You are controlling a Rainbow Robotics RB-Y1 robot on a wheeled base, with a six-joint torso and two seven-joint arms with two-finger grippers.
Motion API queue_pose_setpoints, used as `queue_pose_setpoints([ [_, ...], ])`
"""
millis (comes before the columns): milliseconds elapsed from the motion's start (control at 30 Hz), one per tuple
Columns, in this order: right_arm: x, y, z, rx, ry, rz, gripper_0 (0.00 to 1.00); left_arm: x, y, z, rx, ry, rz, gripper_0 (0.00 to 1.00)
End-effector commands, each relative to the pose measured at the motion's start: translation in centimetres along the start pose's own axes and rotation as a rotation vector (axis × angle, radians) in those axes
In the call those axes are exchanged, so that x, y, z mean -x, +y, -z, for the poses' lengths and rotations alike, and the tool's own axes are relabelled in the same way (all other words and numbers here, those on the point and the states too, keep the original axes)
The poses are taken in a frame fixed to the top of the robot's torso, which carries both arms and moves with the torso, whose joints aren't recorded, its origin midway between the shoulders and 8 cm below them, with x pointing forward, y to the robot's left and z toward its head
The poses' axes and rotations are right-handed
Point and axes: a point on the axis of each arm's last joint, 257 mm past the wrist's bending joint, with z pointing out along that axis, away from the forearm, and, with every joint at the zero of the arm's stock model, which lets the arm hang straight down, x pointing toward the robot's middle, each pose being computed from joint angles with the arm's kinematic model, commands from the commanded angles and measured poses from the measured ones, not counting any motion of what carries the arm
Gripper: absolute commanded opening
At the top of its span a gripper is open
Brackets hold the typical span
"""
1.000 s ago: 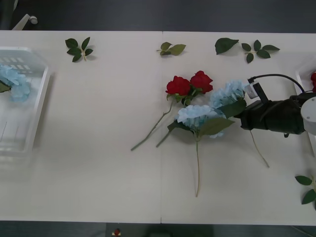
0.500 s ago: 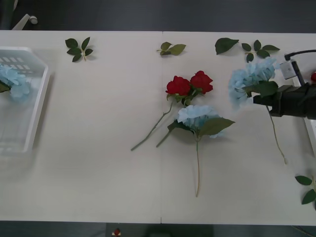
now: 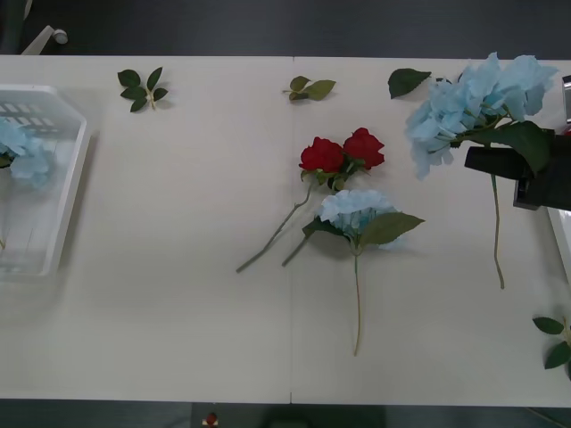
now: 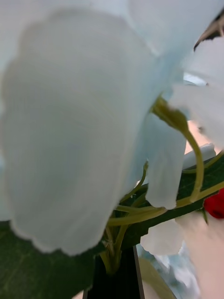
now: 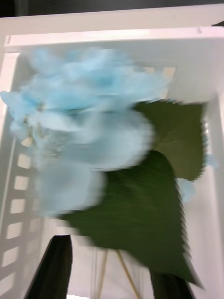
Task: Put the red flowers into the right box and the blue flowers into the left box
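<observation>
The table (image 3: 178,294) carries most of what it did a second ago. The left box (image 3: 67,205) sits at its far left edge, cut off by the frame, with a blue flower (image 3: 25,153) lying in it. The right box (image 3: 562,245) shows as a thin white rim at the right edge.

What differs: the right end effector (image 3: 500,160) has risen and drawn back to the right edge of the front view, carrying a blue flower (image 3: 473,102) that a second ago lay on the table beside the other one. Its head now hangs in the air over the far right of the table, the stem dangling free below. The black fingers are clamped on the stem just under the head; most of the arm is out of frame.

A second blue flower (image 3: 357,209) remains on the table at centre, unmoved, touching the two red flowers (image 3: 343,152) just behind it.

In the left wrist view the left end effector (image 5: 112,266) hovers over the left box (image 5: 205,60), its black fingers (image 5: 56,266) spread wide and holding nothing, the blurred blue flower (image 5: 84,135) below.

In the right wrist view the held petals (image 4: 84,121) hide almost everything.

No writing is readable.
</observation>
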Motion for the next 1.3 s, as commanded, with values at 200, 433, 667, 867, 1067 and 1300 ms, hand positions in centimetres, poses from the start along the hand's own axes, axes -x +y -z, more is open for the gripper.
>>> queue_pose_setpoints([
  [200,2.6,5.4,-4.1,0.175,-0.137,0.071,0.00,4.6,-8.5,4.1,-0.259,-0.015,-0.092,1.00],
  [433,4.1,7.3,-8.6,0.232,-0.192,0.019,0.00,5.6,-21.2,7.4,-0.600,-0.041,-0.144,1.00],
  [667,6.1,8.3,-13.0,0.257,-0.252,-0.048,0.00,2.8,-33.7,8.3,-0.894,-0.071,-0.245,1.00],
  [867,6.8,8.7,-15.4,0.285,-0.271,-0.113,0.00,-0.6,-42.2,9.7,-1.111,-0.158,-0.314,1.00],
  [1067,7.0,9.4,-17.3,0.287,-0.281,-0.162,0.00,-3.5,-47.7,11.6,-1.251,-0.270,-0.326,1.00],
  [1300,7.3,10.1,-19.0,0.288,-0.293,-0.201,0.00,-5.7,-52.8,14.4,-1.393,-0.288,-0.183,1.00],
])
